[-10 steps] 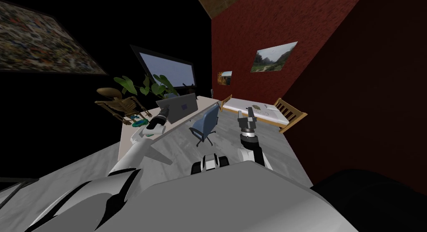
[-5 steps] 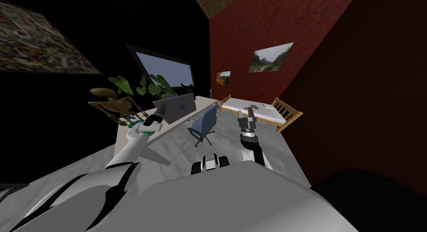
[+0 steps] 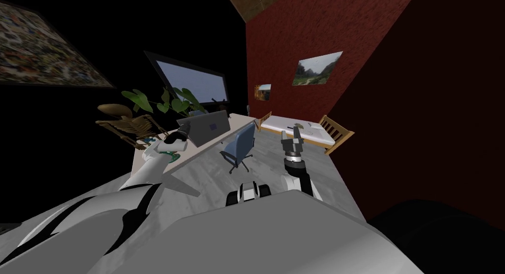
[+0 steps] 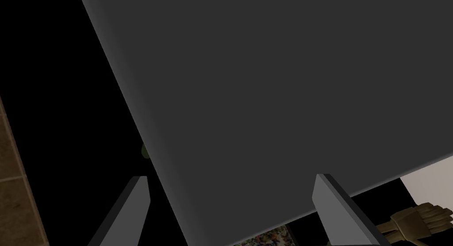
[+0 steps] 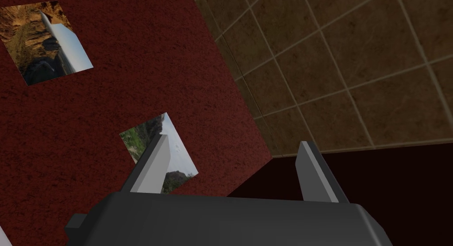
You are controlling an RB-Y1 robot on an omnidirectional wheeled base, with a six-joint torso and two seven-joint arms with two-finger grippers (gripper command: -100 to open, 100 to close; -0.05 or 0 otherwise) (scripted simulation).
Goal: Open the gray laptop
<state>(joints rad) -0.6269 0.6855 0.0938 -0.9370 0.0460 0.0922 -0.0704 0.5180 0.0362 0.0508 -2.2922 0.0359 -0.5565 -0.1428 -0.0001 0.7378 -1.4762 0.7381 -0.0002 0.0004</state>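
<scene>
A gray laptop [image 3: 209, 126] stands on the pale desk [image 3: 197, 155] with its lid raised, its dark flat back toward me. My left gripper [image 3: 183, 133] reaches over the desk to the lid's left edge. In the left wrist view the lid [image 4: 274, 93] is a dark gray plane close ahead. Its edge runs between the spread fingers of that open gripper [image 4: 232, 190], and I cannot tell whether they touch it. My right gripper [image 3: 294, 134] is held upright over the floor, right of the desk, and stands open [image 5: 232, 168] with nothing between its fingers.
A blue office chair [image 3: 240, 148] stands at the desk's right side. A brown skeleton [image 3: 126, 125], a leafy plant [image 3: 162, 101] and a window [image 3: 195, 84] lie behind the desk. A bed [image 3: 301, 130] sits against the red wall. A teal object [image 3: 170, 155] lies under my left forearm.
The whole head view has slid a little to the left, so I have moved. My left gripper stays at the laptop lid's left edge. The right arm holds its pose.
</scene>
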